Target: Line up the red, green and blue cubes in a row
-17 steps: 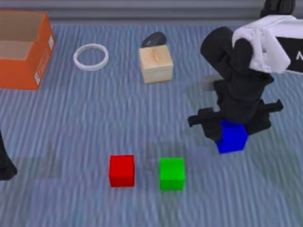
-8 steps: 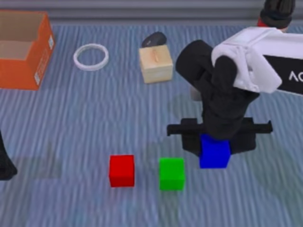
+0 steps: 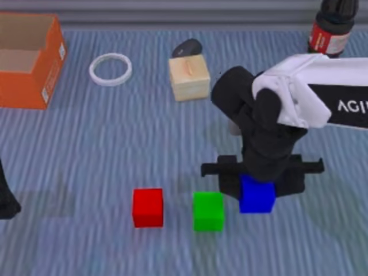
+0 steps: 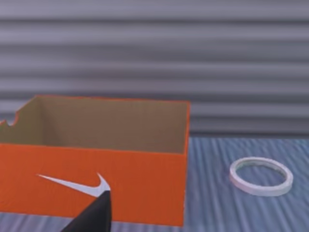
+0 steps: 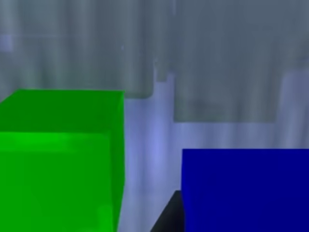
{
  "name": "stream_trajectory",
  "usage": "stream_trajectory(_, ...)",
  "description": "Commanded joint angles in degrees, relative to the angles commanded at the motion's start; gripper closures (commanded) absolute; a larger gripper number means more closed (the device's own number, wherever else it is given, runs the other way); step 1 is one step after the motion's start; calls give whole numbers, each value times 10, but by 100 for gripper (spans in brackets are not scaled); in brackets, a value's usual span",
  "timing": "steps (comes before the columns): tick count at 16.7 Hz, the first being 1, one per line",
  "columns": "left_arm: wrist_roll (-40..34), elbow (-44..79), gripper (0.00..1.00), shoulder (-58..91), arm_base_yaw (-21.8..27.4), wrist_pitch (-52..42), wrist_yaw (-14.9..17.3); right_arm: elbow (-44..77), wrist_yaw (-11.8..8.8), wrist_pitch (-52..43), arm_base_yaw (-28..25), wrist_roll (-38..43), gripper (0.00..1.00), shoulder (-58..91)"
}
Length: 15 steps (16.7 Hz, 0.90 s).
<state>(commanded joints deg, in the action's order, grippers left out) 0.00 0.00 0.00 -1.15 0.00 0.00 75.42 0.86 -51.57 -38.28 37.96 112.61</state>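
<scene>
The red cube (image 3: 148, 207) and the green cube (image 3: 208, 211) rest side by side on the table near its front. My right gripper (image 3: 257, 190) is shut on the blue cube (image 3: 256, 195), holding it just right of the green cube with a narrow gap between them. In the right wrist view the blue cube (image 5: 246, 191) fills the near corner and the green cube (image 5: 60, 159) stands beside it. Only a dark sliver of my left arm (image 3: 7, 198) shows at the table's left edge; one fingertip (image 4: 94, 215) shows in the left wrist view.
An orange shoe box (image 3: 29, 60) stands at the back left, a white ring (image 3: 110, 69) beside it. A tan wooden block (image 3: 189, 77) with a dark mouse (image 3: 187, 48) behind it sits at the back middle. A dark bottle (image 3: 330, 29) stands back right.
My right gripper has carried the blue cube leftward and toward the front, from well right of the green cube to close beside it. The red and green cubes have not moved.
</scene>
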Motion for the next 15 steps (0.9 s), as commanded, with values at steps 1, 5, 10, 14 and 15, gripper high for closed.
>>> stream_trajectory(1, 0, 0, 0, 0, 0, 0, 0, -13, 0, 24, 0, 1, 100, 9)
stream_trajectory(5, 0, 0, 0, 0, 0, 0, 0, -46, 2, 82, -1, 4, 100, 34)
stream_trajectory(10, 0, 0, 0, 0, 0, 0, 0, -46, 2, 82, -1, 4, 85, 34)
stream_trajectory(14, 0, 0, 0, 0, 0, 0, 0, -46, 2, 82, -1, 4, 55, 34)
stream_trajectory(15, 0, 0, 0, 0, 0, 0, 0, -46, 2, 82, -1, 4, 47, 34)
